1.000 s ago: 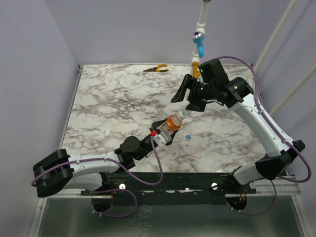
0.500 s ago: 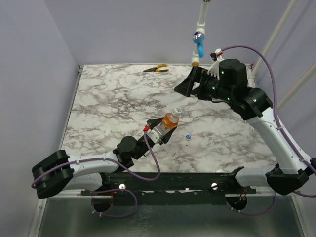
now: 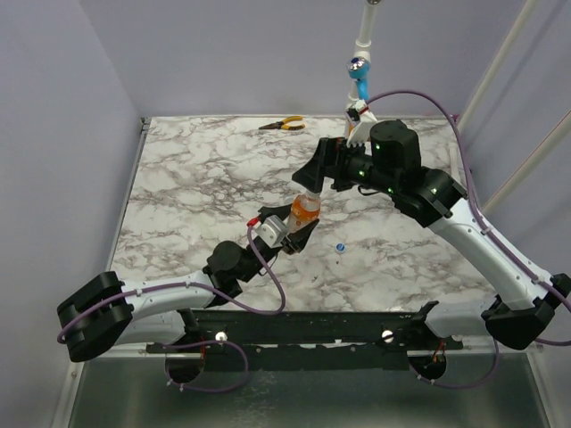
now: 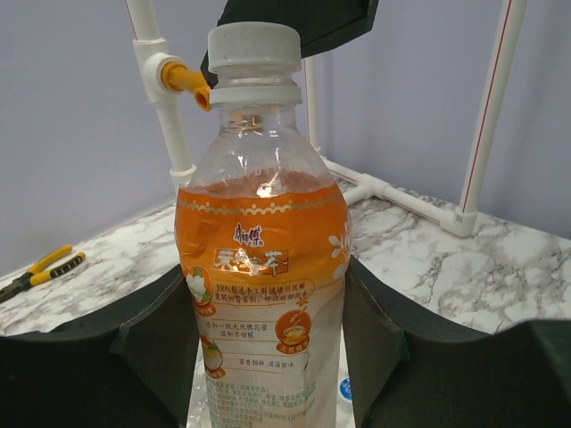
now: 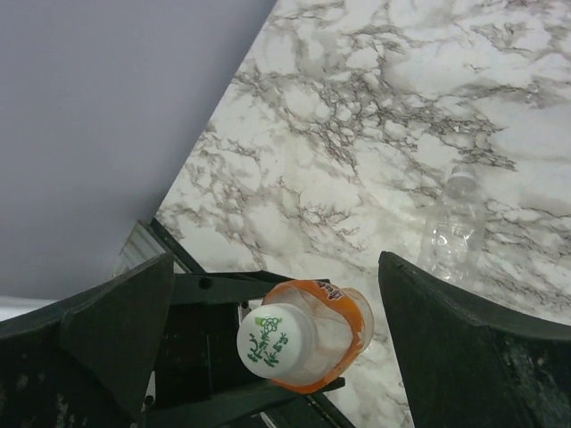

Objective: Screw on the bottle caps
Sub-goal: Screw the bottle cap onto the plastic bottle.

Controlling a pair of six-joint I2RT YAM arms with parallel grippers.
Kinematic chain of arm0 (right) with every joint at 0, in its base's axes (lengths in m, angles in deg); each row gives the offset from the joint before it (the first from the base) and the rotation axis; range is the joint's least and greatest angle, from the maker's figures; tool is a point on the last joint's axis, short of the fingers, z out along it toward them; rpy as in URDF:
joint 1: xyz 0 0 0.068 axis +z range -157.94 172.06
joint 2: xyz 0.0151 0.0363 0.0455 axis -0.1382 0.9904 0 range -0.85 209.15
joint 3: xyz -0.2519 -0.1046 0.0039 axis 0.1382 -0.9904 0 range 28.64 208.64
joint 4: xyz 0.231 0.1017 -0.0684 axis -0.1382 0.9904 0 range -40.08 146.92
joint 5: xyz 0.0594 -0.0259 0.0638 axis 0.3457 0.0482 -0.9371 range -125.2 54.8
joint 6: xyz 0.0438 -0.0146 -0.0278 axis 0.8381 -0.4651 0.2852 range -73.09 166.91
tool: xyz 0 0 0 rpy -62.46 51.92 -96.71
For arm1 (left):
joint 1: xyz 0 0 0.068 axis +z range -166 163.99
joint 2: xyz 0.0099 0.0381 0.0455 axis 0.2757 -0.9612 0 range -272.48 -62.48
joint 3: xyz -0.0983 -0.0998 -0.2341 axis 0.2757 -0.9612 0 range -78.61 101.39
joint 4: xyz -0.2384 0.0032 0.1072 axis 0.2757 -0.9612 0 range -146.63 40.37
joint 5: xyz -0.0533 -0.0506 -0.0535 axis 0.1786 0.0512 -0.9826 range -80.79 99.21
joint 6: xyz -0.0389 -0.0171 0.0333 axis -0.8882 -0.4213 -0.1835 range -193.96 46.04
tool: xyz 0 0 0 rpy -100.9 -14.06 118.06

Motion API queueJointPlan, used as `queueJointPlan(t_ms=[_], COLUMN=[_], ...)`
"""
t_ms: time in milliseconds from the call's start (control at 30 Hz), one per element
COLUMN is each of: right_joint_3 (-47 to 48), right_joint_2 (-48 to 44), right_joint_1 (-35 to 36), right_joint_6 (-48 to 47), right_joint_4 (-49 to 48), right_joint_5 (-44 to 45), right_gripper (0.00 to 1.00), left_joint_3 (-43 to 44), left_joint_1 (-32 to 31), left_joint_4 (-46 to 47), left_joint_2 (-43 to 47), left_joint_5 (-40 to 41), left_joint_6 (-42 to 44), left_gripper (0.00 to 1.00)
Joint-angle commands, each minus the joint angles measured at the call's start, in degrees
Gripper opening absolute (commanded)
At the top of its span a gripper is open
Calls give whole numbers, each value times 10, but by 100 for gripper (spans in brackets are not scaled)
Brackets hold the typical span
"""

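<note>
Right wrist: right tool (image 5: 277,259) gapes wide over whitish cap (image 5: 277,341); left tool (image 4: 263,276) clamps bottle (image 4: 263,223). Judged risk: off-centre closing could tilt bottle, cross-threading cap.

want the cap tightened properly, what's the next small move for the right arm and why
Probably lower the right gripper until its jaws straddle the white cap, then close. They stand wide open above the cap, which sits on the bottle the left gripper holds upright; whether it is tight cannot be told.
</note>
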Motion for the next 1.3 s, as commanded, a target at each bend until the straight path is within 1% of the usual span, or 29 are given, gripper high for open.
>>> queueJointPlan(t_ms=[0,67,233,300,400,667,733,1267], right_joint_3=[11,10,6,6,9,19,23,32], right_joint_2=[11,10,9,15,24,35,39,51], right_joint_1=[11,11,17,28,56,89,96,135], right_joint_6=[-10,-7,-8,-10,-20,-45,-49,-67], right_joint_4=[-25,-32,-63,-68,-74,-82,-79,-72], right_joint_5=[52,65,64,65,100,132,140,185], right_gripper=[100,100,100,100,100,100,100,100], left_joint_3=[17,15,12,12,13,12,11,6], left_joint_1=[9,10,14,18,24,37,38,50], left_joint_4=[25,30,36,39,41,43,43,43], left_joint_2=[0,1,3,3,1,3,2,-4], left_joint_5=[-23,-24,-24,-26,-29,-38,-41,-45], left_joint_6=[-31,-36,-48,-54,-62,-72,-88,-100], left_gripper=[36,36,36,36,36,36,36,36])
